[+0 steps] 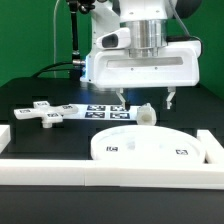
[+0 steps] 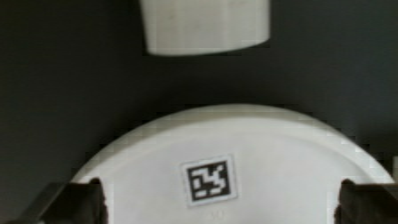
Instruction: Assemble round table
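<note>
- Above the black tabletop [image 1: 60,140], the gripper [image 1: 145,101] hangs with its two fingers [image 1: 120,99] spread wide and nothing between them.
- Below and in front of the fingers, the large rimmed round disc [image 1: 150,148] lies flat on the table. The wrist view shows its curved edge [image 2: 240,125] reaching up between the two dark fingertips [image 2: 54,205] without touching either.
- Just beyond the disc's far edge sits the short cylindrical leg [image 1: 147,114]. In the exterior view it falls between the two fingers but lower than their tips. The wrist view puts the leg [image 2: 208,27] clear of the disc, with a strip of dark table between them. It lies on its side.
- At the exterior view's left, well apart from the gripper, the cross-shaped base piece [image 1: 50,113] lies flat.
- Between the base piece and the leg lies the marker board [image 1: 106,110], thin and flat.
- All three parts are smooth, matte white plastic. The disc has a low raised rim and carries small black-and-white square tags [image 2: 212,181]. The base piece has blocky arms with tags on top.
- Long white border rails [image 1: 100,172] edge the table in front of the disc.
</note>
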Tool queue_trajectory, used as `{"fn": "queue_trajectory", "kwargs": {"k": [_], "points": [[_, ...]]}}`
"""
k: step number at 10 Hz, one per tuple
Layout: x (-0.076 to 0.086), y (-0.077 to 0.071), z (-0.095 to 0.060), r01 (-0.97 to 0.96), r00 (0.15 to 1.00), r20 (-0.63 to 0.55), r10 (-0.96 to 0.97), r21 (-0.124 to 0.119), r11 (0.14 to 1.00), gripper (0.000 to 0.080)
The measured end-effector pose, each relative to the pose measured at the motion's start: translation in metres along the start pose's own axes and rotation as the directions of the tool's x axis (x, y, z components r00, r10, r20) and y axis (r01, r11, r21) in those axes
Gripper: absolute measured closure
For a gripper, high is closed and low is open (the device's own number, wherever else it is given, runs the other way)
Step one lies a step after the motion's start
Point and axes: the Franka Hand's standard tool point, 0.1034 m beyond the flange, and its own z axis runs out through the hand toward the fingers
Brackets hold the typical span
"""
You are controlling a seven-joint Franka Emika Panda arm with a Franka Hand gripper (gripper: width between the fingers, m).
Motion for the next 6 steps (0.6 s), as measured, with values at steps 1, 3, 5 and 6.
{"fn": "queue_trajectory", "kwargs": {"k": [1,3,5,6], "points": [[0.001,0.001,-0.001,0.005,1.000,0.022,-0.005,-0.002,1.000,0.0151],[0.002,0.000,-0.001,0.009,1.000,0.015,-0.009,0.000,1.000,0.0151],[-0.009,0.000,0.002,0.014,0.985,0.172,-0.011,-0.015,1.000,0.0151],[-0.010,-0.001,0.005,0.025,0.972,0.234,-0.020,-0.017,1.000,0.0151]]}}
